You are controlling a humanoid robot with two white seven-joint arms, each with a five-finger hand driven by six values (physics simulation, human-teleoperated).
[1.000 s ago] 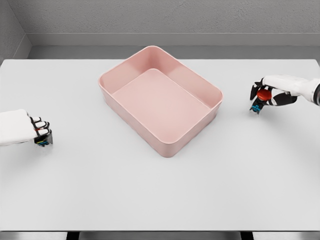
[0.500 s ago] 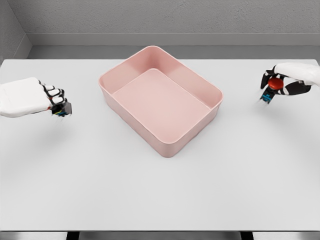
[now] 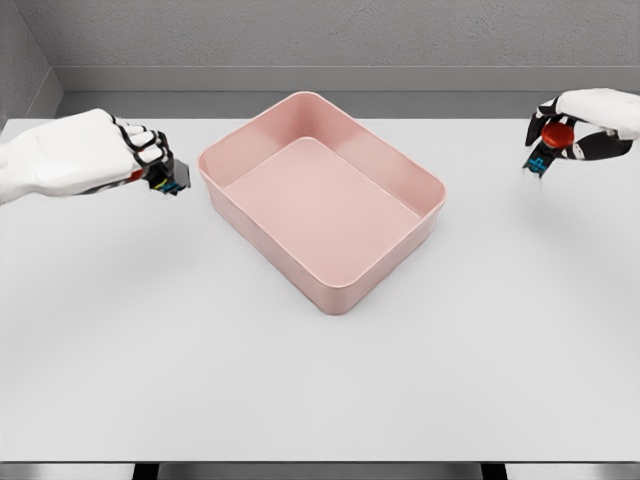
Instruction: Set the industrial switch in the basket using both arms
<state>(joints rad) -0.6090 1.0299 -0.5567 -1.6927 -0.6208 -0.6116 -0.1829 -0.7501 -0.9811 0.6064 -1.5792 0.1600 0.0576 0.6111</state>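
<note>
Where the right hand (image 3: 585, 130) grips, the industrial switch (image 3: 549, 145) shows red-capped.

Smooth matt pink plastic basket (image 3: 430, 190) on a matt white table (image 3: 320, 380).

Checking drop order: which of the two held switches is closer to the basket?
The switch in the left hand, just off the pink basket's left rim. The red-capped switch in the right hand is well away.

Left hand (image 3: 120, 160) covers most of its switch (image 3: 172, 183); right hand (image 3: 585, 125) cut by frame edge, its switch (image 3: 550, 145) too small for detail.
</note>
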